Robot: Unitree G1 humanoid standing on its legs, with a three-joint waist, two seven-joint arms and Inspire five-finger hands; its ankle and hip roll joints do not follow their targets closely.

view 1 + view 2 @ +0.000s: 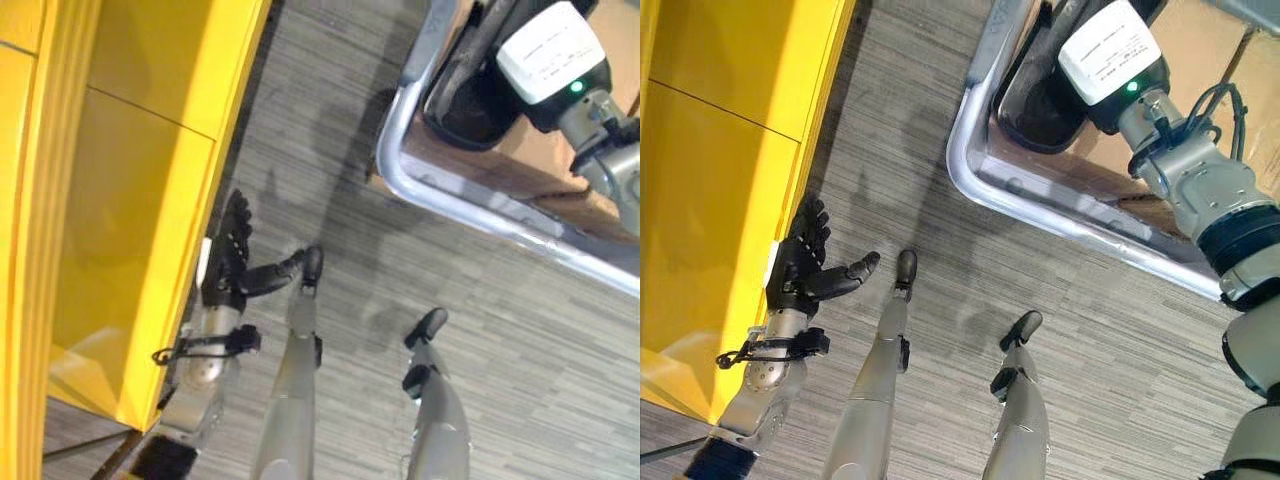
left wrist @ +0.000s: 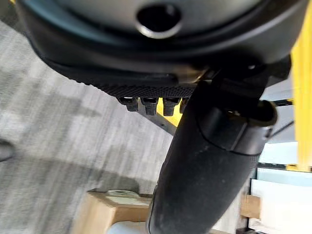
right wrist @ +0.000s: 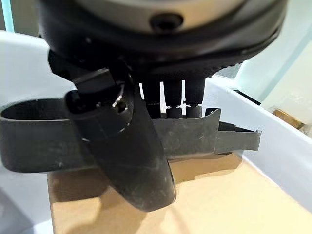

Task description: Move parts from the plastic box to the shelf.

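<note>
A long dark plastic part (image 3: 39,141) lies across the inside of the white plastic box (image 3: 278,151), just above its cardboard floor (image 3: 209,204). My right hand (image 3: 127,146) has its thumb on the near side of the part and its fingers on the far side, closing on it. From the head, my right arm reaches into the box (image 1: 970,170) at the upper right, where the dark part (image 1: 1035,105) shows under the wrist. My left hand (image 1: 232,265) hangs open and empty beside the front edge of the yellow shelf (image 1: 130,200).
Grey striped carpet (image 1: 480,330) stretches between the shelf on the left and the box on the right. The box's rounded rim (image 1: 400,170) juts toward the shelf. Brown cardboard (image 1: 560,190) shows in and beyond the box.
</note>
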